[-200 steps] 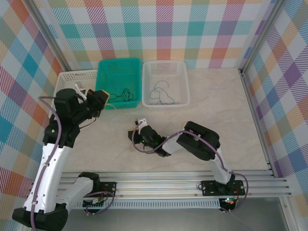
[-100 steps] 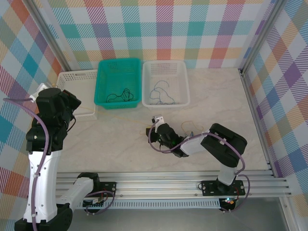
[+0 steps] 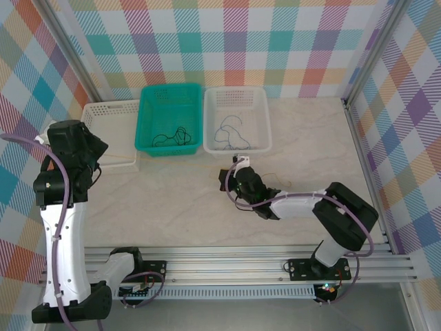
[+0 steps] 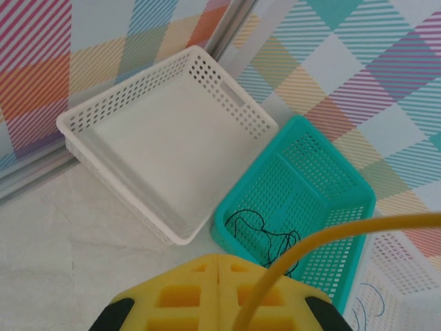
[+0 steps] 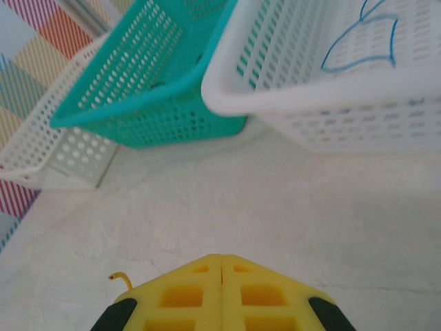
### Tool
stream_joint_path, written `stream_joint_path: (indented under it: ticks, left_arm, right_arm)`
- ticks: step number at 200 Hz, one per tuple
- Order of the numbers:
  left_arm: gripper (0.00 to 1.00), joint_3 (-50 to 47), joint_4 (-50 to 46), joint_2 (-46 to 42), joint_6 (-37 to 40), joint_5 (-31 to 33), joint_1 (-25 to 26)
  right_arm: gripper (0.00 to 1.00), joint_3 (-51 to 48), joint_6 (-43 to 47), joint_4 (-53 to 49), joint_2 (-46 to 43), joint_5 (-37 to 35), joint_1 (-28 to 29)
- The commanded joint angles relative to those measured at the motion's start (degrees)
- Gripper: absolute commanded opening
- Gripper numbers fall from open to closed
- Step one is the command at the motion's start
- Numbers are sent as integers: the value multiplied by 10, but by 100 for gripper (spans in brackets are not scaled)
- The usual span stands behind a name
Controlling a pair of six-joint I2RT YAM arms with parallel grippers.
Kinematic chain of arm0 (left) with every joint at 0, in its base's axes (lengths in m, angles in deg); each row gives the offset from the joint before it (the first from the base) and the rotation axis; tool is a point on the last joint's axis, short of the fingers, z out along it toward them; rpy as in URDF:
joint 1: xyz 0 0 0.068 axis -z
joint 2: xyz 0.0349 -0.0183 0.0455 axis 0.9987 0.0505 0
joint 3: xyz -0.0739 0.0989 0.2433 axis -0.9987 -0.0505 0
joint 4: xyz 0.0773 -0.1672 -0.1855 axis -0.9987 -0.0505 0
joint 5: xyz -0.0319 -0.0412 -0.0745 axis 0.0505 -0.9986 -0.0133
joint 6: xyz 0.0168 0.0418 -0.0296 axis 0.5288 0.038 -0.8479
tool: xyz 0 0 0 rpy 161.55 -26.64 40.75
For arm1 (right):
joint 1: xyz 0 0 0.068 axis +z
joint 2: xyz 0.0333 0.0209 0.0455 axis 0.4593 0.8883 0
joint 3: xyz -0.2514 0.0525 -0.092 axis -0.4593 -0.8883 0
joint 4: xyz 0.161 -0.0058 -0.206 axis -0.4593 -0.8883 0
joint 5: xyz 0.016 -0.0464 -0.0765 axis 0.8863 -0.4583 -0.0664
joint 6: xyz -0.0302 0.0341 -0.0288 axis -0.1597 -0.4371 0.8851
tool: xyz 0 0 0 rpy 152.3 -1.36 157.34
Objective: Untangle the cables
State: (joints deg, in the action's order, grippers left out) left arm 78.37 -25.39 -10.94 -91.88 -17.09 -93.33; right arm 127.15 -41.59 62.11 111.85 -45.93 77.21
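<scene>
**Worktop** (image 3: 172, 207): pale, marbled.

**Upper left of the top view, in a row:**
- white basket (image 3: 110, 105)
- teal basket (image 3: 170, 87) holding the black cable (image 3: 172, 136)
- second white basket (image 3: 238, 90) holding the blue cable (image 3: 231, 134)

**Left arm** (image 3: 62, 234): standing tall at frame left, wrist by the first white basket. The left fingers (image 4: 182, 300) are pressed together on the yellow cable (image 4: 331, 238), which arcs to the right.

**Right arm** (image 3: 296, 203): low, stretched across the worktop toward centre. The right fingers (image 5: 182, 296) are closed flat against each other, with a yellow wire end (image 5: 121, 277) just beside them.

Bright, even light with faint, soft shadows. In the right wrist view the white basket (image 5: 296, 93) looks blurred.
</scene>
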Motion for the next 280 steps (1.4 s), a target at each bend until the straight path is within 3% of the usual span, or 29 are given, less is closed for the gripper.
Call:
stream_joint_path:
  ticks: [1, 29, 48, 62, 111, 123, 125, 167, 233, 254, 280]
  left_arm:
    - [0, -5, 75, -20, 1, -1, -35]
    - [0, -29, 162, -2, -1, -167, -35]
    - [0, 6, 160, 31, -2, -200, -35]
    - [0, 38, 155, 49, -3, -193, -35]
    - [0, 170, 136, 112, 22, -140, -36]
    - [0, 216, 125, 129, 36, -132, -37]
    - [0, 224, 123, 133, 38, -130, -37]
    - [0, 357, 77, 183, 73, -77, -49]
    - [0, 314, 220, 190, 86, 58, -53]
    - [0, 273, 288, 187, 94, 64, -54]
    - [0, 295, 308, 219, 104, 55, -54]
  right_arm:
    - [0, -38, 10, -92, 6, -62, -39]
    - [5, -21, 77, -48, -4, 14, -18]
    - [10, 6, 122, -48, -7, 65, 3]
    - [20, 22, 137, -47, -6, 96, 16]
    - [65, 39, 124, -80, -32, 96, 27]
    - [98, 39, 120, -103, -47, 81, 28]
    - [100, 38, 118, -108, -50, 77, 28]
    - [100, 16, 120, -157, -108, 25, 28]
    - [100, 0, 118, -199, -156, -3, 28]
    - [100, -3, 116, -202, -163, -12, 28]
    - [100, -4, 116, -211, -170, -20, 28]
